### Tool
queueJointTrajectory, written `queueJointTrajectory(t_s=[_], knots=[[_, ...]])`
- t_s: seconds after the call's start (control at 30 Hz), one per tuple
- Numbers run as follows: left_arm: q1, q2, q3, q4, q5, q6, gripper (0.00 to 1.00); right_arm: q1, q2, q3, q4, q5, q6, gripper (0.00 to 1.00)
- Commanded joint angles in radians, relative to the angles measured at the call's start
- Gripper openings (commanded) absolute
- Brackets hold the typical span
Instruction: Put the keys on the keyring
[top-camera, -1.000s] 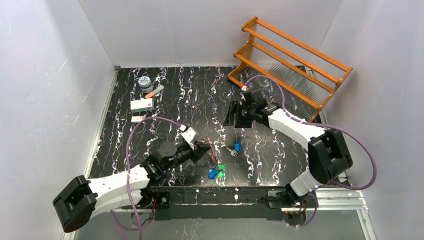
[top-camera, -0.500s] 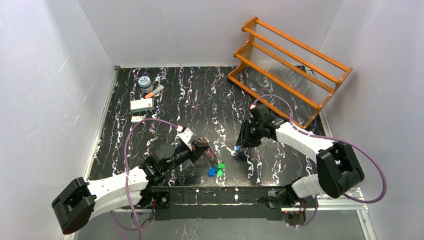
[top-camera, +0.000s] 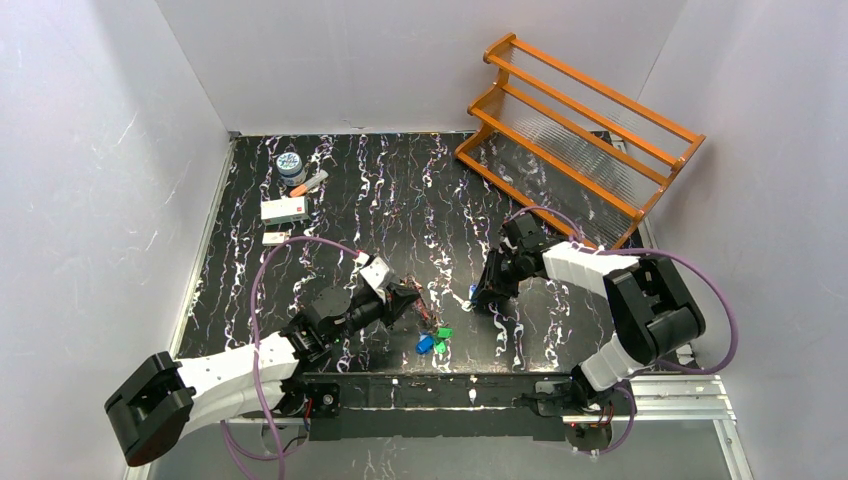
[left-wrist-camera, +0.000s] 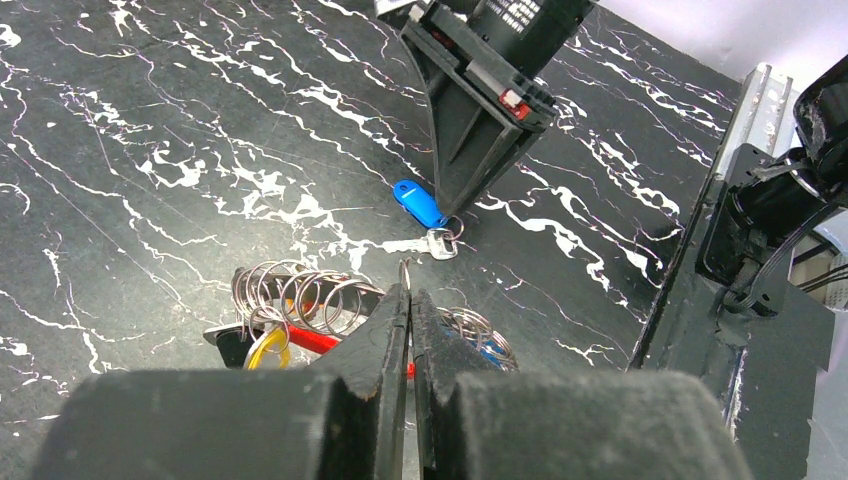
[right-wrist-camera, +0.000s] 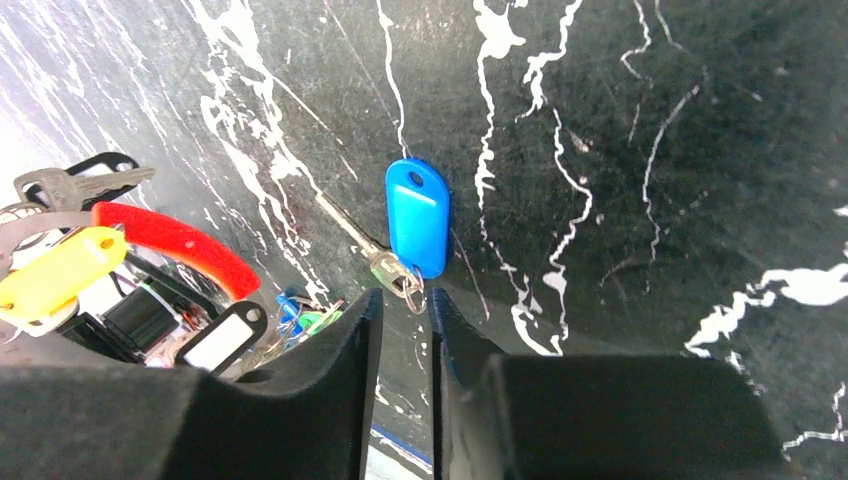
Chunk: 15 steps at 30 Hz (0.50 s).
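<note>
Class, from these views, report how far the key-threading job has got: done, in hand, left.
Done: the keyring carries coloured tags and is pinched in the shut left gripper. In hand: the right gripper has narrow jaws around the small ring of the blue-tagged key; a firm grip is unclear. Left: that key lies on the table, unthreaded.

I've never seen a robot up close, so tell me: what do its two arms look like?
The left arm and right arm have white shells with chunky black joints. A purple cable loops along each. Each end effector is black, with two flat wedge-shaped fingers.
</note>
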<state>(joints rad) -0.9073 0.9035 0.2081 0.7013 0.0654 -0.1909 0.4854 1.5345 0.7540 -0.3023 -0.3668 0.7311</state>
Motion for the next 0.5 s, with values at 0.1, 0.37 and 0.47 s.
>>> queueJointTrajectory(t_s=[0.1, 0.37, 0.47], knots=[[-0.004, -0.021, 0.013, 0.046, 0.013, 0.01, 0.0, -0.004, 0.04, 0.018, 0.03, -0.054, -0.001, 0.25], [-0.004, -0.016, 0.017, 0.046, 0.015, 0.018, 0.0, -0.005, 0.012, 0.004, -0.001, -0.041, 0.0, 0.31], [-0.004, -0.014, 0.017, 0.047, 0.017, 0.021, 0.0, -0.005, 0.01, -0.006, 0.001, -0.037, 0.003, 0.35]])
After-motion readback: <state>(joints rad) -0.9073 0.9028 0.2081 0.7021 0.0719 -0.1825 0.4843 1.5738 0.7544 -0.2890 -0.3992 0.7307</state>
